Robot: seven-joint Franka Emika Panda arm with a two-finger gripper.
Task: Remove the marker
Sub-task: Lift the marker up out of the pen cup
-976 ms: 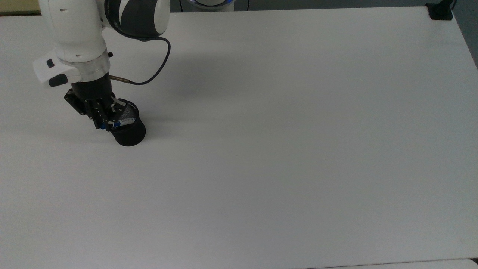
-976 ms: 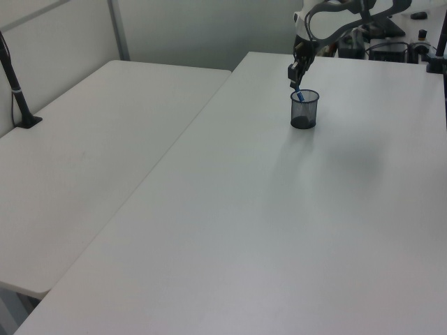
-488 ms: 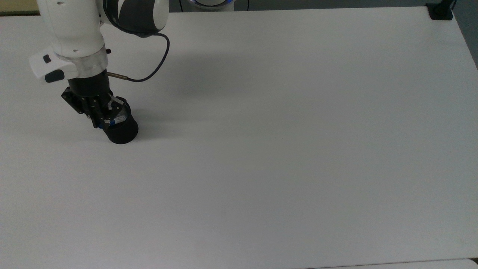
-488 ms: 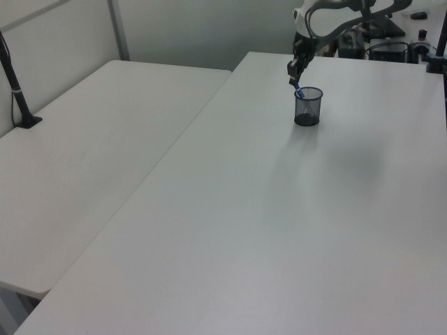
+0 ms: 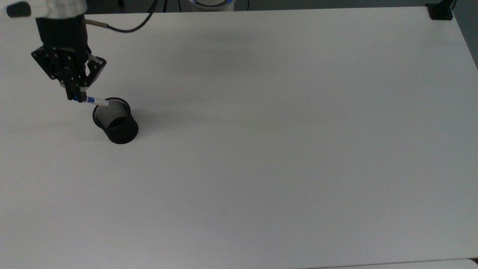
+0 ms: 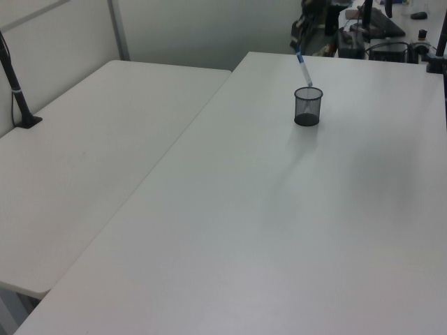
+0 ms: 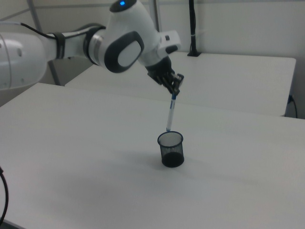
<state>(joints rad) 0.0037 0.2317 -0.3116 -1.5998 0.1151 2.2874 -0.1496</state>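
Observation:
My gripper [image 5: 76,96] [image 7: 175,92] [image 6: 298,47] is shut on the blue cap end of the marker [image 5: 95,101] [image 7: 170,114] [image 6: 304,70]. The slim white marker hangs tilted in the air, and its lower tip is just above the rim of the black mesh cup [image 5: 116,120] [image 7: 171,149] [image 6: 308,106]. The cup stands upright on the white table [image 5: 261,130], at the top view's left. In the top view the gripper is up and to the left of the cup.
A black clamp [image 5: 440,10] sits at the table's far right corner in the top view. A second white table [image 6: 91,146] adjoins on the left view's left, with a black pole [image 6: 17,87] on it. Monitors and cables [image 6: 391,35] stand behind.
The gripper has risen and moved toward the top view's upper left, drawing the marker up out of the cup. The cup was dragged a little at first and now stands still.

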